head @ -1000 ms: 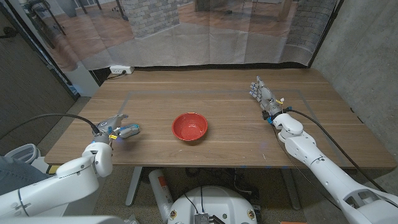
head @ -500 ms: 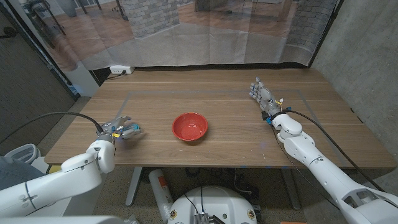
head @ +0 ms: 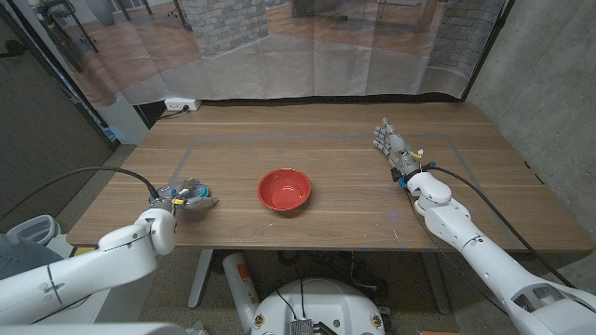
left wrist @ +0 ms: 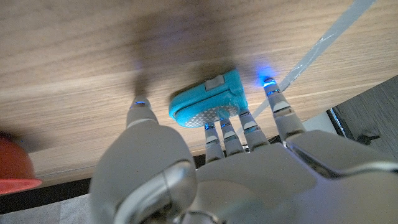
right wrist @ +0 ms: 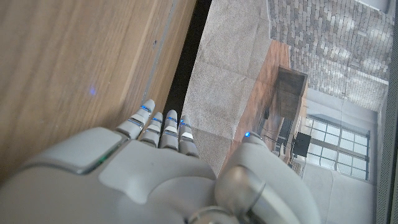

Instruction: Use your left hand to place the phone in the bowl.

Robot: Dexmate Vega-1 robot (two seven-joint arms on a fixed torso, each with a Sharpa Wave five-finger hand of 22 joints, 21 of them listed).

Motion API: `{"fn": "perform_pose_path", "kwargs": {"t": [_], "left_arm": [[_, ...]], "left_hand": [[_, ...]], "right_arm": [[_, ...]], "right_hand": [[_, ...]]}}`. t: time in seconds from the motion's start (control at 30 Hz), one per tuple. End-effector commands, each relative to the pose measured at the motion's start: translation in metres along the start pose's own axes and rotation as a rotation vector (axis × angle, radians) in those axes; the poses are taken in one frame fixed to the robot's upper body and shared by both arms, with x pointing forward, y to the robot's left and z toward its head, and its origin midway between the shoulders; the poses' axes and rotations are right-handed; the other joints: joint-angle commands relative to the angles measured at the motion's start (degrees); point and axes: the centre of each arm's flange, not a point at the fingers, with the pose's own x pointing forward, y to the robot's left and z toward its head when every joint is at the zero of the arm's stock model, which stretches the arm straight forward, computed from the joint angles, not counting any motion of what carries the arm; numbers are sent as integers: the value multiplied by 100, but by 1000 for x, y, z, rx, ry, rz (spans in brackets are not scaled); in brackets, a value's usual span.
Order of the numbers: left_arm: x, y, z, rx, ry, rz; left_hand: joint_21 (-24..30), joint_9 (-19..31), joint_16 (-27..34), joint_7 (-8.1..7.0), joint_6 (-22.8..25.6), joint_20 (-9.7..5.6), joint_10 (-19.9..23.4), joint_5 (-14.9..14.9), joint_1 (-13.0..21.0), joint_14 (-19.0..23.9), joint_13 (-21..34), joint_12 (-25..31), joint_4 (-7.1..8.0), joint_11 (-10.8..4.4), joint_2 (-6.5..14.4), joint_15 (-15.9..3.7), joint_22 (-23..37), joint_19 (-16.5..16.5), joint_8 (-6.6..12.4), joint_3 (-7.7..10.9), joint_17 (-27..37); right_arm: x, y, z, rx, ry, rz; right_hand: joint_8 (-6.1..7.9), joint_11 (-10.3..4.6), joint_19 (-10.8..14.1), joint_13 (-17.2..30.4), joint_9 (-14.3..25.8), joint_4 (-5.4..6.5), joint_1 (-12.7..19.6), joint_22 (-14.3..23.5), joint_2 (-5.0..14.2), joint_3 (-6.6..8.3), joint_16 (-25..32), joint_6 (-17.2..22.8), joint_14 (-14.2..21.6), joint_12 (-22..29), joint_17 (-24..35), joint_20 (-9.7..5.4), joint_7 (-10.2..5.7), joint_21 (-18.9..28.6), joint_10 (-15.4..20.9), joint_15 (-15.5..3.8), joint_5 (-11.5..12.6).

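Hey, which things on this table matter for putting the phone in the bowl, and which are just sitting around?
Part of the job:
- phone, turquoise, on the table
- bowl, red, mid-table
- left robot hand, over the phone

Just there:
- right robot hand, idle, holding nothing
- power strip at the far edge

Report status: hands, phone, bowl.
Left hand over phone, fingers spread, no grip seen. Right hand idle, holding nothing. Bowl empty, path clear.
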Motion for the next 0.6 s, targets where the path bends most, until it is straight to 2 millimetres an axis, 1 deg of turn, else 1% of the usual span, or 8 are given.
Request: {"fn": "perform_pose_path", "kwargs": {"t": [0.03, 0.23, 0.33, 0.4, 0.47, 0.5, 0.57, 0.6], "left_arm": [[3, -8, -1, 3, 28, -52], [2, -8, 3, 20, 32, -55], [2, -8, 4, 21, 39, -56], [2, -9, 6, 26, 43, -57], [2, -9, 7, 32, 50, -51], [2, -9, 8, 33, 54, -49], [1, -9, 8, 37, 55, -53], [1, -9, 9, 38, 57, -48]], "left_hand": [[103, 31, 63, 61, 27, 14, 110, -87, 256, 210, 36, 15, -93, -20, 92, -33, 22, 296, -13, 86, 24], [201, 35, 121, 70, 136, -5, 223, -208, 558, 469, 47, 45, -191, -49, 248, -66, 32, 677, 14, 207, 43], [299, 40, 153, 50, 280, -18, 352, -324, 862, 655, 60, 81, -295, -96, 350, -133, 34, 1037, 53, 323, 65], [361, 48, 197, 29, 464, -19, 480, -448, 1109, 846, 80, 121, -352, -170, 456, -219, 30, 1293, 109, 433, 94], [422, 55, 230, 17, 577, -59, 536, -547, 1274, 978, 95, 137, -378, -179, 520, -248, 28, 1512, 138, 506, 122], [462, 64, 272, 26, 724, -82, 624, -673, 1452, 1125, 119, 167, -397, -234, 589, -278, 26, 1683, 180, 589, 162], [558, 84, 363, -29, 1010, -309, 793, -924, 1777, 1398, 164, 226, -411, -275, 747, -395, 32, 2012, 264, 764, 256], [576, 92, 396, -49, 1156, -379, 858, -1003, 1861, 1495, 178, 251, -411, -291, 785, -425, 32, 2079, 313, 812, 285]], "right_arm": [[3, 3, -2, 1, 5, 6], [4, 2, -4, 2, 4, 8], [4, 1, -4, 1, 2, 7], [3, 0, -5, 1, 2, 7], [2, -1, -5, 1, 1, 8], [1, -1, -6, 1, 2, 8], [0, -2, -7, 1, 3, 6], [0, -3, -9, 6, 4, 7]], "right_hand": [[-11, 11, 81, 13, 27, -25, 6, 17, 58, -14, 15, 32, 32, -16, 29, -3, -37, -16, -9, 14, -9], [-12, 18, 85, 13, 27, -28, 6, 18, 60, -16, 14, 28, 31, -16, 29, -2, -40, -25, -11, 19, -9], [-12, 17, 87, 13, 27, -29, 6, 18, 60, -18, 15, 30, 33, -17, 29, -1, -38, -29, -13, 15, -9], [-11, 13, 90, 12, 27, -31, 7, 18, 61, -19, 15, 32, 34, -24, 29, -2, -36, -34, -30, 15, -9], [-12, 13, 90, 12, 27, -32, 7, 19, 61, -20, 14, 28, 33, -22, 28, -2, -37, -37, -25, 12, -9], [-11, 11, 92, 12, 27, -32, 7, 19, 61, -20, 15, 32, 34, -22, 29, -1, -35, -37, -25, 11, -9], [-11, 9, 96, 13, 27, -32, 6, 19, 61, -21, 15, 31, 35, -17, 29, -4, -36, -39, -15, 9, -10], [-11, 10, 95, 13, 27, -33, 6, 19, 62, -23, 15, 32, 35, -18, 29, -2, -36, -43, -16, 9, -10]]}}
